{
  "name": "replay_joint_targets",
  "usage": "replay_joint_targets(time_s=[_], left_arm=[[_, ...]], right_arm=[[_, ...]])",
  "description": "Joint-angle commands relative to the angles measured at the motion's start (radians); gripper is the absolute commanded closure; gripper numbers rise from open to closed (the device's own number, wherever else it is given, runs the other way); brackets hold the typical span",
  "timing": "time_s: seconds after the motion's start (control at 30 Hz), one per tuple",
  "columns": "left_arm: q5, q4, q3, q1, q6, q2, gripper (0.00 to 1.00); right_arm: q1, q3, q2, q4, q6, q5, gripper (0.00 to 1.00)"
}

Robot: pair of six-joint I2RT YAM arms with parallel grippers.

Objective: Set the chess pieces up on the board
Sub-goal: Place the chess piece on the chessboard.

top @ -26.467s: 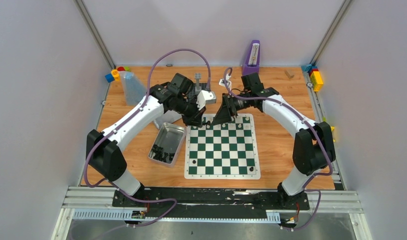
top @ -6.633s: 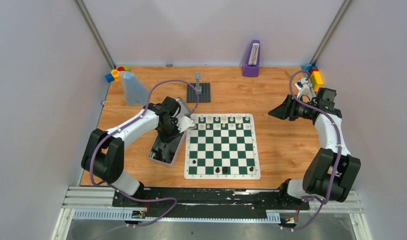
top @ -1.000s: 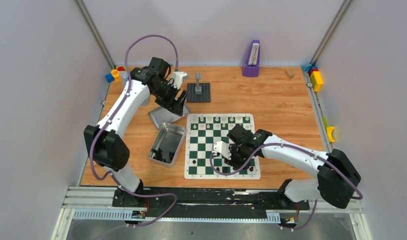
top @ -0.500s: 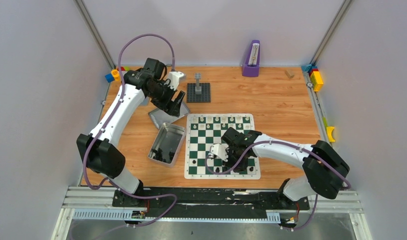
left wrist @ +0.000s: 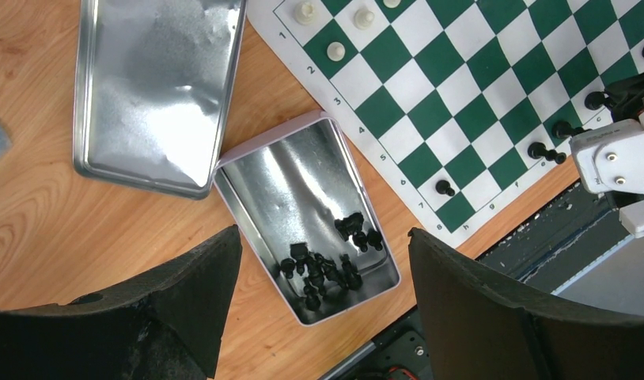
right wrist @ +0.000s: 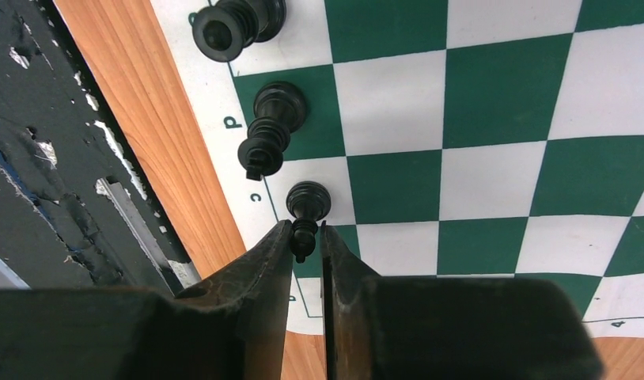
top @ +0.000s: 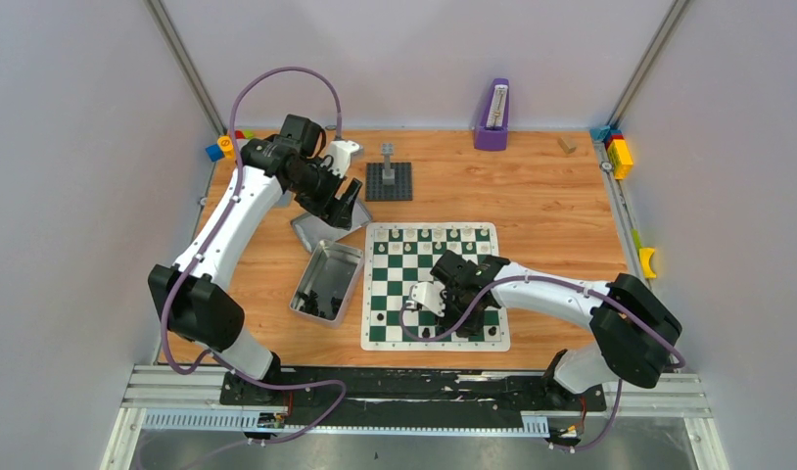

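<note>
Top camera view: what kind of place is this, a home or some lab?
Most likely a robotics lab test cell. Plain grey panels box in a wooden table, the left arm and right arm are bolted to a metal rail at its near edge, with a chess board as the exercise.

The whole table (top: pixel 532 186) is viewed from above and behind the arm bases, from afar. From the left wrist, held high, the tin (left wrist: pixel 303 182) and a corner of the board (left wrist: pixel 461 103) are looked down upon. From the right wrist, the board's near edge is seen very closely. The board is shared by all views.
</note>
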Motion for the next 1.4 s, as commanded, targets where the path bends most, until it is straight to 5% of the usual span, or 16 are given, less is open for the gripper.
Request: replay_joint_targets(time_s=[0.0,0.23,0.53,0.77,1.03,1.37], left_arm=[[-0.003,0.020,-0.002,0.006,0.022,-0.044,0.15],[-0.003,0.022,-0.004,0.006,0.023,-0.045,0.15],[-0.036,0.021,-0.022,0.006,0.039,-0.059,0.14],[-0.056,0.011,-0.145,0.006,0.146,-0.109,0.15],[-0.055,0.021,-0.440,0.000,0.432,-0.212,0.24],[-0.150,0.266,-0.709,-0.070,0.497,-0.221,0.35]], right_arm=[[0.011,0.029,-0.009,0.016,0.021,-0.005,0.79],[0.014,0.026,-0.011,0.016,0.029,0.007,0.76],[0.009,0.076,-0.085,-0.015,0.029,0.035,0.44],[-0.078,0.141,-0.206,-0.040,-0.004,-0.029,0.43],[-0.289,0.155,-0.252,-0.011,-0.017,-0.165,0.45],[-0.361,0.072,-0.305,0.079,0.032,-0.219,0.48]])
